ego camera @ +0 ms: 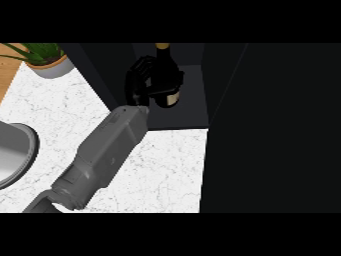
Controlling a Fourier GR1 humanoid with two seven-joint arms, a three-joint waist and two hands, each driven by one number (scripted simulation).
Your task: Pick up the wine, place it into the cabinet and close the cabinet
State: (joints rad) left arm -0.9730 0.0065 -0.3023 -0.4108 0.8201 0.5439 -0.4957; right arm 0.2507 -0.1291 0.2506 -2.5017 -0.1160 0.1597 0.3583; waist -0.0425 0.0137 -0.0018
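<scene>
Your left hand [145, 75], fingers clamped on the wine bottle [165, 75], sits inside the cabinet [195, 100]; lower it upright before releasing.

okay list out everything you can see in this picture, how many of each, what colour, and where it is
wine bottle: one, dark with a gold top and a pale label, inside the open cabinet, held by the hand
cabinet: one, black, top centre, its door open along the right side
potted plant: one, green leaves in a grey pot, top left
counter: one, white marble, left and centre
round metal container: one, grey, left edge
forearm: one, grey, from bottom left up to the cabinet
hand: one, black, curled round the bottle
</scene>
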